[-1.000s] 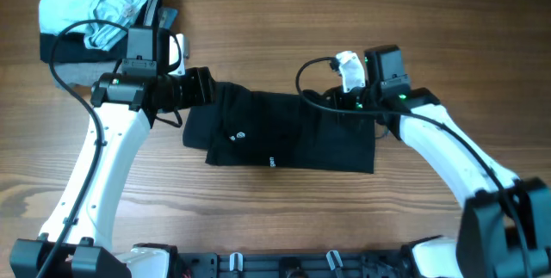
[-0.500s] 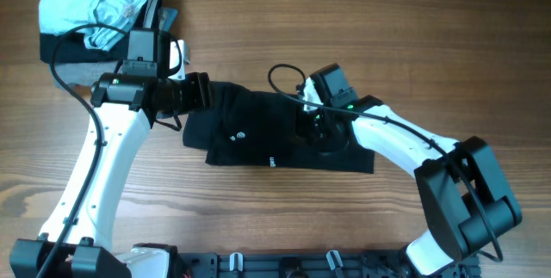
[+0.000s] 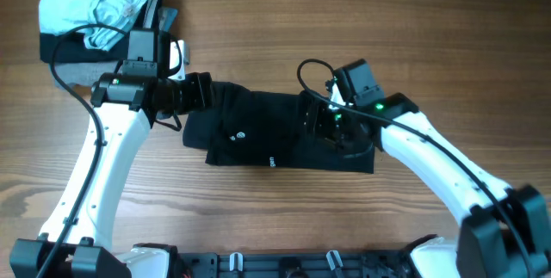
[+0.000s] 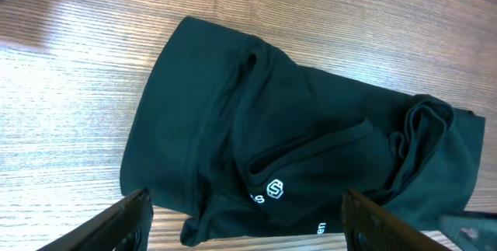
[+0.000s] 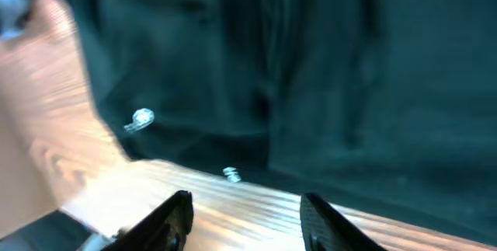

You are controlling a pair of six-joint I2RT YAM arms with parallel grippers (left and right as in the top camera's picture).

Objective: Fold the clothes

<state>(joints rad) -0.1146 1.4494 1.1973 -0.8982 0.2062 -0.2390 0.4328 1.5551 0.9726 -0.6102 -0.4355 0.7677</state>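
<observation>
- You have a wooden surface (image 3: 284,218) with a clear brown grain; nothing of the room beyond it can be seen.
- The black shirt (image 3: 258,132) lies flat near the middle of the surface, folded into a long band. I give all places from this shirt.
- On the shirt the small white round logo (image 4: 274,189) faces up, and the small white print (image 4: 321,226) sits just beside it, closer to the near edge of the shirt.
- Beyond the left end of the shirt, at the far corner of the surface, there is a heap with a pale light-blue garment (image 3: 86,3) on top and a grey garment (image 3: 69,73) under it. The heap is well apart from the shirt.
- On the near side of the shirt, at the edge of the surface, runs the black rail (image 3: 284,265) where the arms are mounted.
- Your left arm rises from the rail and bends over the far left corner of the shirt. The left gripper (image 3: 200,91) hovers just at that corner. In the left wrist view its fingers stand wide apart, with nothing between them.
- Your right arm comes from the right end of the shirt and leans over its right half. The right gripper (image 3: 312,119) points toward the middle of the shirt. In the right wrist view, which is blurred, its fingers are parted and hold nothing; under them you see the near edge of the shirt and bare wood.
</observation>
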